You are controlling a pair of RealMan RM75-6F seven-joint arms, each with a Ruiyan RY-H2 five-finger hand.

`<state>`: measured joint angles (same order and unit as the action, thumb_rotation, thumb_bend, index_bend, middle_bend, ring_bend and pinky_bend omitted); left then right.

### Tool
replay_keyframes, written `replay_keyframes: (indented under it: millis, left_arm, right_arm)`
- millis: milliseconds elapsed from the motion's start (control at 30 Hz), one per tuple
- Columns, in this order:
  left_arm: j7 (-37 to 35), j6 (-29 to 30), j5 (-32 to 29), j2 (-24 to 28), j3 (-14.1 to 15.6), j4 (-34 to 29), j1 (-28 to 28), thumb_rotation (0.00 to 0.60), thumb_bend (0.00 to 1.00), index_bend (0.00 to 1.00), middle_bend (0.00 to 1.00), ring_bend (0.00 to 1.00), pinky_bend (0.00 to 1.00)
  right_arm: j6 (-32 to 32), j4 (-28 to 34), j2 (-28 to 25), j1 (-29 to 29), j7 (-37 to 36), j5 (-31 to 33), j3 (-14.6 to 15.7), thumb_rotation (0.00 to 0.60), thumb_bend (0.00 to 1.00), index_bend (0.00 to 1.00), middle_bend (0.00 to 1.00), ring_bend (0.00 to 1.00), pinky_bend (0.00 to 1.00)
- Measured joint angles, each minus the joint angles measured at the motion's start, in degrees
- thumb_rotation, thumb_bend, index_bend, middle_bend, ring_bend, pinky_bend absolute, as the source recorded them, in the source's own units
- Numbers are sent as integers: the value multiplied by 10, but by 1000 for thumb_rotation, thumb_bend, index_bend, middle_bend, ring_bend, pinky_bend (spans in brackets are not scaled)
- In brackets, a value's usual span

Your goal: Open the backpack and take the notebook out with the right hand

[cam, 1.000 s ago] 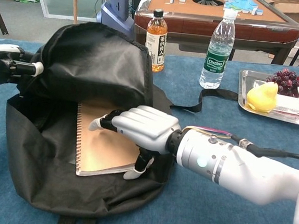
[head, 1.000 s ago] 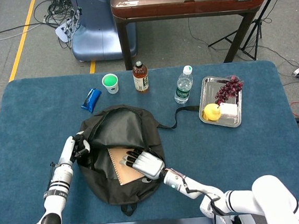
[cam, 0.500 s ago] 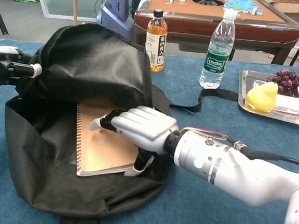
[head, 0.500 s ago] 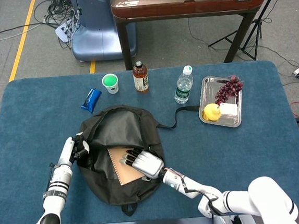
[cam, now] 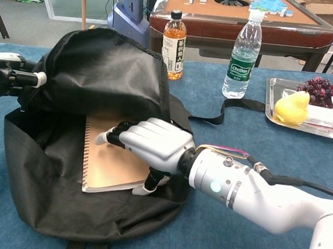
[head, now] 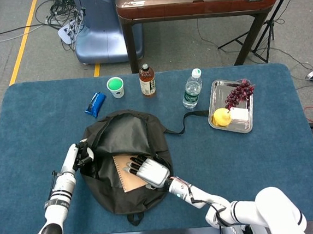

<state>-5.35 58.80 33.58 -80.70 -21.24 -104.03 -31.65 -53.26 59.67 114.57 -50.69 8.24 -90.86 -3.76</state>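
Note:
The black backpack (head: 126, 135) (cam: 101, 72) lies open in the middle of the blue table. My left hand (head: 83, 154) (cam: 6, 75) grips the edge of its opening at the left and holds the flap up. A tan spiral-bound notebook (head: 124, 177) (cam: 106, 163) lies half inside the opening. My right hand (head: 148, 171) (cam: 150, 146) is on the notebook's right edge, with fingers spread over the cover and the thumb against the lower edge near the right corner. The notebook's top is hidden under the flap.
At the back stand a green-lidded cup (head: 115, 86), a tea bottle (head: 147, 80) (cam: 174, 38) and a water bottle (head: 192, 89) (cam: 242, 55). A blue packet (head: 95, 104) lies back left. A metal tray (head: 219, 87) (cam: 275, 87) with grapes and a pear is at the right. The backpack strap (cam: 226, 112) trails rightward.
My right hand and forearm have shifted slightly left, further over the notebook, and the notebook has moved a little with it. The left hand has stayed in place.

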Motion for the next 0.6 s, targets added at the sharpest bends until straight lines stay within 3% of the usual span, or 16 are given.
replay_keyframes:
  millis: [433,600]
  left_arm:
    - [-5,-4,0,4,1,-2,1,600,674,523,232,178,246]
    - [-7,-7,-1,5,1,-1,1,600,674,522,231,178,246]
  right_arm:
    - [-32,-40,23,1,-20,-18,5,600,416,169,184,95,196]
    - [-47,-53,30,3,-27,-23,3,600,475,228,215,109,196]
